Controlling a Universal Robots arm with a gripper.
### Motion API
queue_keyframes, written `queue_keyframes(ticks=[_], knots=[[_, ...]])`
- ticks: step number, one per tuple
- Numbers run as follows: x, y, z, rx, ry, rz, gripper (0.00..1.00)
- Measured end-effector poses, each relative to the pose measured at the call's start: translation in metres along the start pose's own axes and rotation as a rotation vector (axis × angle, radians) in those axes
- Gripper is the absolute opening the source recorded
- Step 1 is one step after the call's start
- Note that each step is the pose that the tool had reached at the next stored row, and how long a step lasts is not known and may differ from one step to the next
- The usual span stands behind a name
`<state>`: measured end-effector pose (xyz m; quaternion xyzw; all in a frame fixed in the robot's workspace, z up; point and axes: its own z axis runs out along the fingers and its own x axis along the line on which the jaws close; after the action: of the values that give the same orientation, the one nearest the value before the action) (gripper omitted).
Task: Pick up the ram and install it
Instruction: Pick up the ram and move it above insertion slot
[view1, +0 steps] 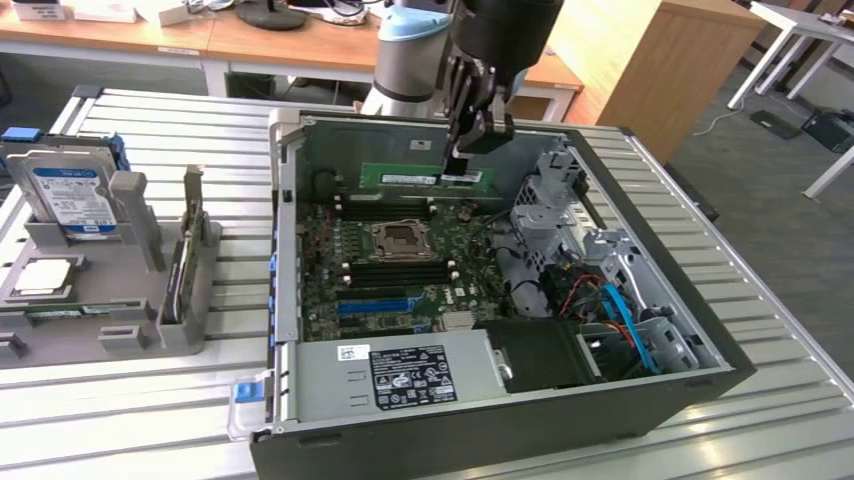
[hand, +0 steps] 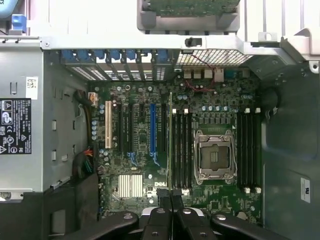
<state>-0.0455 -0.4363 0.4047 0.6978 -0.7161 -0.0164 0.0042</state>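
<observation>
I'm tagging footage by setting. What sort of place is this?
Probably a robotics lab set up for computer assembly: an open PC case sits on a slatted metal table, the gripper holds the ram over its motherboard, and wooden office desks stand behind.

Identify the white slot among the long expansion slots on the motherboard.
The white slot is the end one, nearest the power supply; the rest are black, except one blue slot.
</observation>
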Motion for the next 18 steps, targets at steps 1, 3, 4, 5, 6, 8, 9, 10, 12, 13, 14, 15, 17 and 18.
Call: queue_keyframes(ticks=[1,3,4,5,6,8,9,10,12,13,14,15,17,18], knots=[[-0.001,0.0,0.0001,0.0,0.0,0.0,0.12],[-0.004,0.0001,0.0004,0.0001,-0.0003,0.0,0.12],[-0.005,0.0001,0.0005,0.0,-0.0004,0.0,0.12],[-0.007,0.0001,0.0006,0.0,-0.0004,0.0,0.12],[-0.009,0.0002,0.0008,0.0,-0.0005,0.0,0.12],[-0.012,0.0003,0.001,0.0,-0.0005,0.0,0.12],[-0.013,0.0003,0.0011,0.0,-0.0006,0.0,0.12],[-0.015,0.0004,0.0012,0.0,-0.0006,0.0,0.12],[-0.016,0.0003,0.0013,0.0,-0.0006,0.0,0.12],[-0.016,0.0003,0.0013,0.0,-0.0006,0.0,0.12],[-0.016,0.0003,0.0013,0.0,-0.0007,0.0,0.12],[-0.016,0.0003,0.0013,0.0,-0.0007,0.0,0.12],[-0.016,0.0003,0.0015,0.0001,-0.0008,0.0,0.12],[-0.016,0.0003,0.0022,0.0001,-0.0008,0.0,0.12]])
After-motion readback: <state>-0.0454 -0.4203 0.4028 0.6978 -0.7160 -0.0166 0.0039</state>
